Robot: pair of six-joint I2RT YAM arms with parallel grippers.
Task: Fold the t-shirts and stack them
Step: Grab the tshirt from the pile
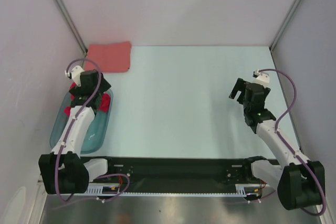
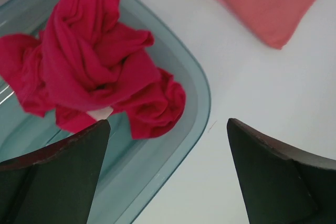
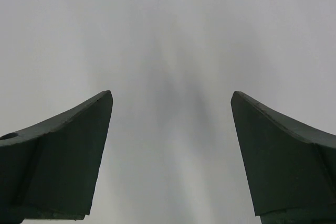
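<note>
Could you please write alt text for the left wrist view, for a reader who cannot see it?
A crumpled crimson t-shirt lies bunched in a see-through teal tub, viewed from above between the open dark fingers of the left gripper. A folded salmon-pink t-shirt lies on the pale table beside the tub.

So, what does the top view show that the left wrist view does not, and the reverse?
Only the top view: the left arm and right arm, the right fingers, and the whole table with the pink shirt folded flat at its far left corner. Only the left wrist view: the left fingers spread open with nothing between them, and the twisted folds of the red shirt up close. Both: the red shirt crumpled in the tub, and the pink shirt on the table beyond it.
</note>
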